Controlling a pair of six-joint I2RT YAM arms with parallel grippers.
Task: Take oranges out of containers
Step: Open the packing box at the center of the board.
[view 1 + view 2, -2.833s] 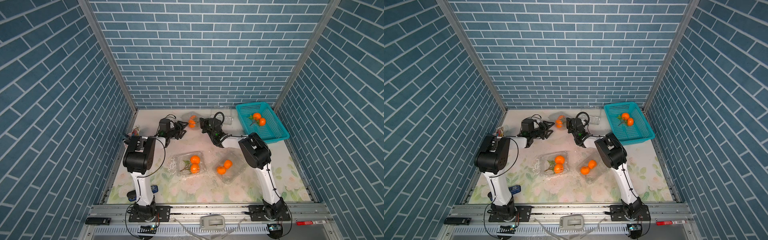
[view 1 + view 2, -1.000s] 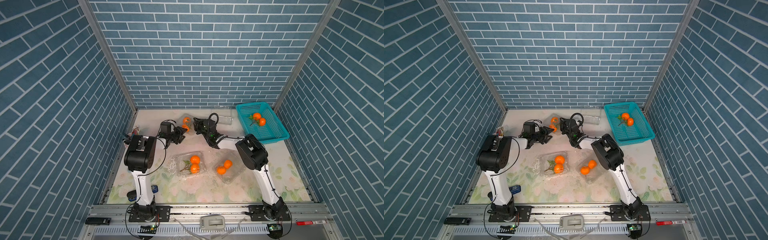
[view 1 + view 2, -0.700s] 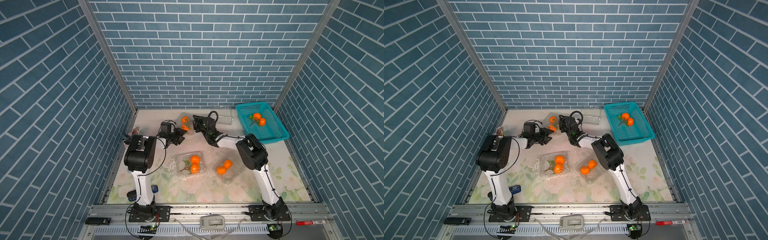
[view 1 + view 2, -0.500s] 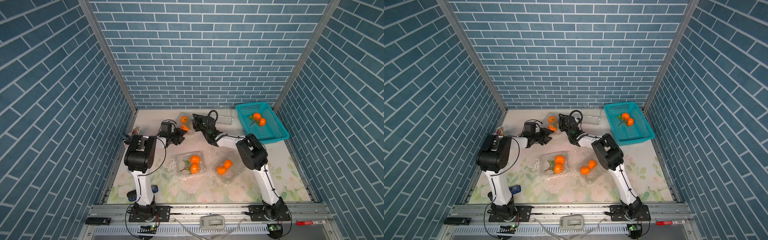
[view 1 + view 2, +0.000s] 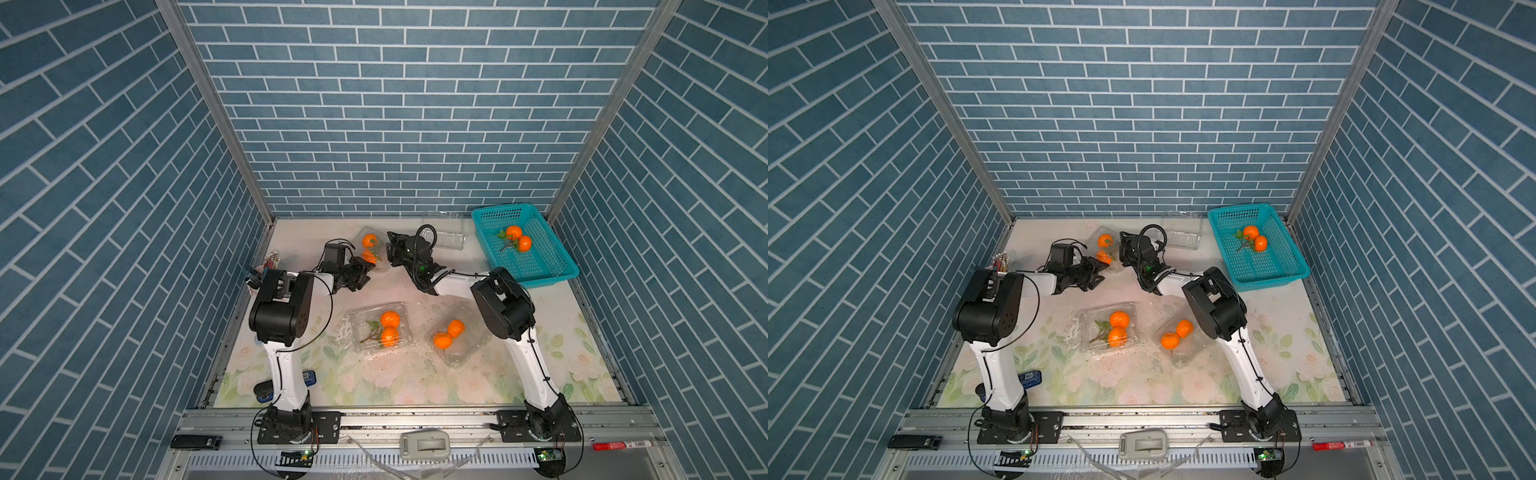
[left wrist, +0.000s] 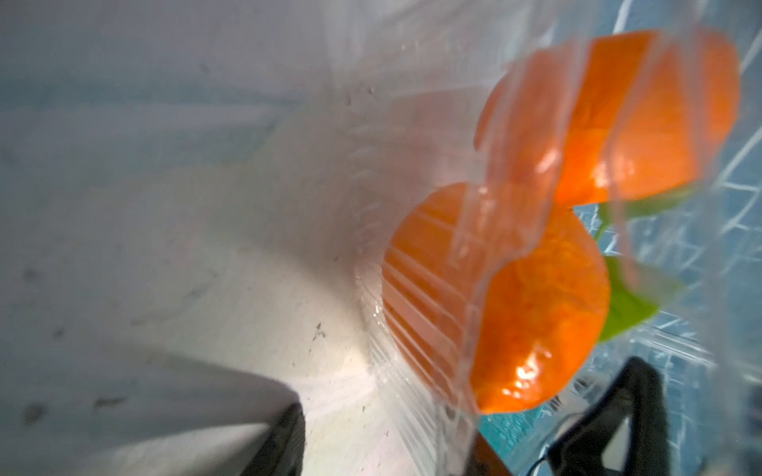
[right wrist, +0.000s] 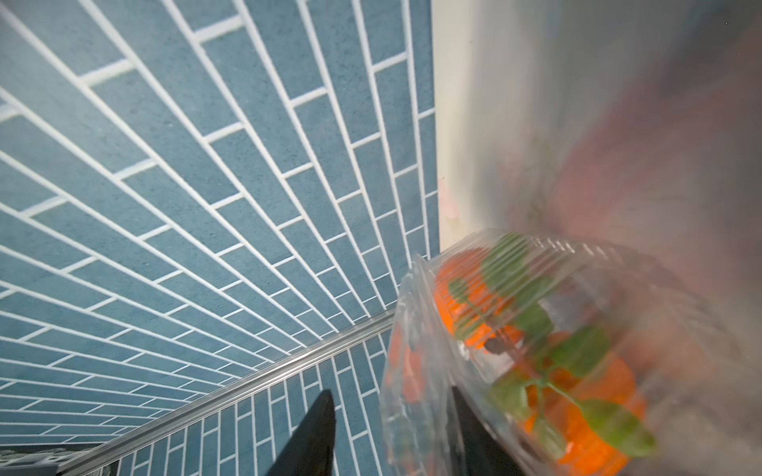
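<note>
My left gripper (image 6: 453, 424) is clamped on the clear ribbed plastic clamshell container (image 6: 396, 371), two bright-orange mandarins (image 6: 536, 309) inside, far back on the table (image 5: 540, 332). My right gripper (image 7: 389, 402) faces it from the opposite side, jaws parted astride its lid (image 7: 406, 329).

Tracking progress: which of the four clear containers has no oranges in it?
The clear container at the back, beside the teal basket; the other three each hold two oranges.
</note>
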